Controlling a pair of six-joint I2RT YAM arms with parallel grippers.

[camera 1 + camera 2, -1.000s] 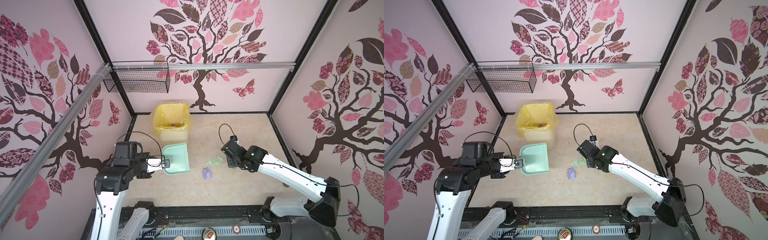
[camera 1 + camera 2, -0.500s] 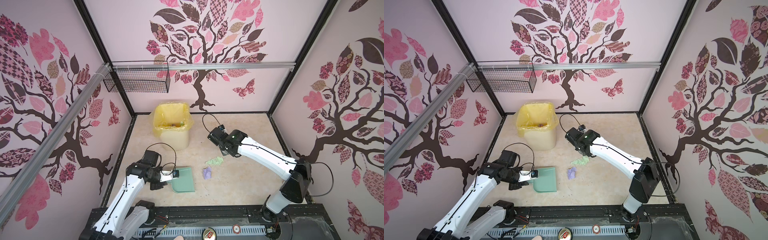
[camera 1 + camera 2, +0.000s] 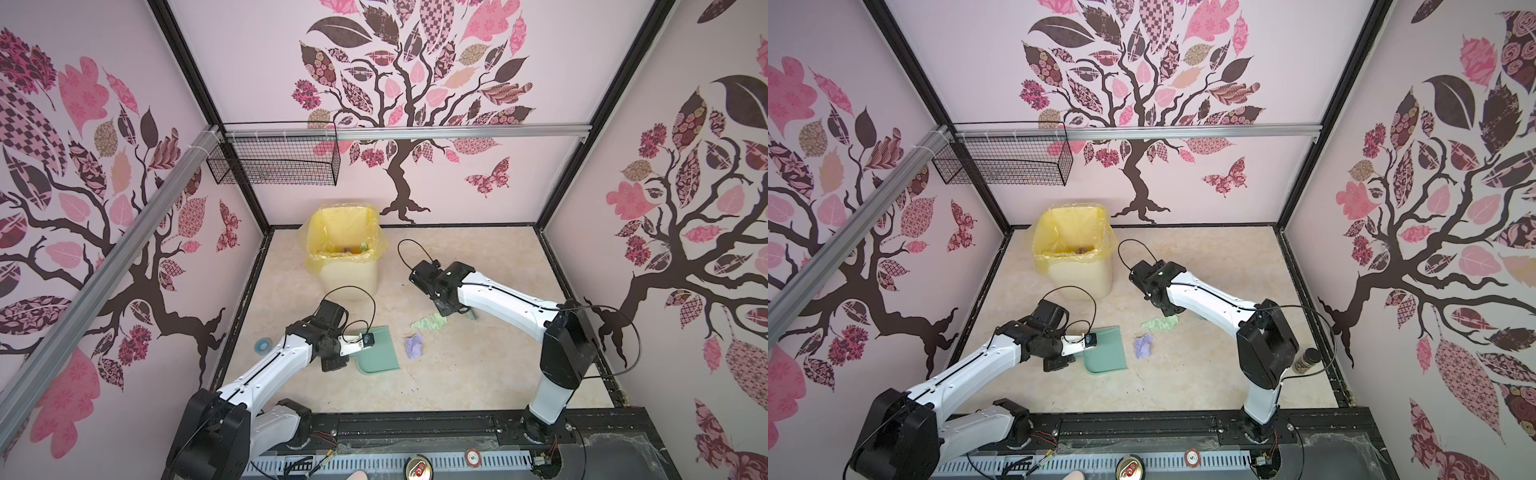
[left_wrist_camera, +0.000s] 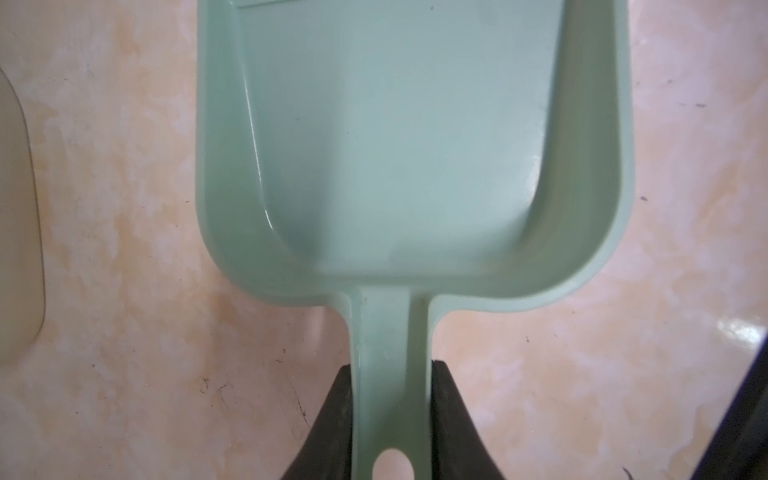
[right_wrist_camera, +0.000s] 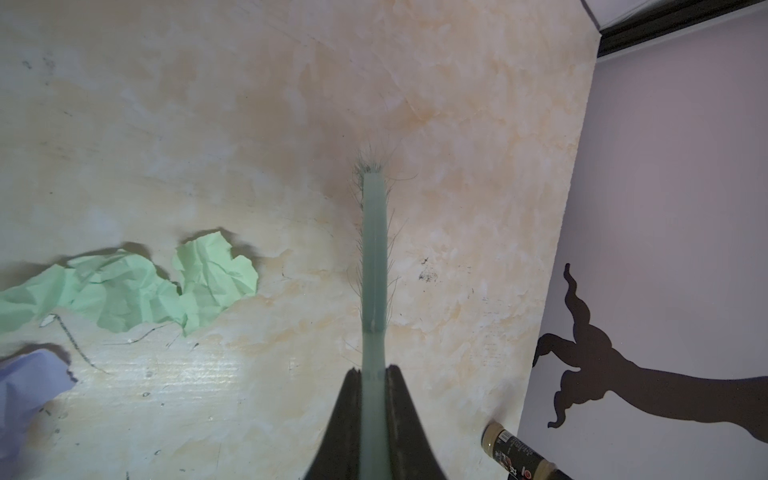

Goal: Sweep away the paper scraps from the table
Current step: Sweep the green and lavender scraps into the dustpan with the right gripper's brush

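Observation:
Two paper scraps lie mid-table: a pale green one (image 3: pixel 428 323) (image 3: pixel 1158 323) (image 5: pixel 124 291) and a lilac one (image 3: pixel 414 345) (image 3: pixel 1143 345) (image 5: pixel 29 386). My left gripper (image 4: pixel 390 372) (image 3: pixel 351 353) is shut on the handle of the teal dustpan (image 4: pixel 395 145) (image 3: pixel 380 351) (image 3: pixel 1106 349). The pan is empty and sits low on the table (image 3: pixel 478 374), just left of the lilac scrap. My right gripper (image 5: pixel 374 370) (image 3: pixel 453 311) is shut on the teal brush (image 5: pixel 374 249) (image 3: pixel 471 313), whose bristles reach the table right of the green scrap.
A bin with a yellow liner (image 3: pixel 345 266) stands at the back left and holds scraps. A blue tape roll (image 3: pixel 262 345) lies by the left edge. A spice bottle (image 3: pixel 1306 359) (image 5: pixel 519 453) lies near the right wall. A wire basket (image 3: pixel 274 162) hangs high on the left.
The left arm brought the dustpan down from beside the bin to the table, left of the lilac scrap. The right arm swung its wrist toward the back, brush still held.

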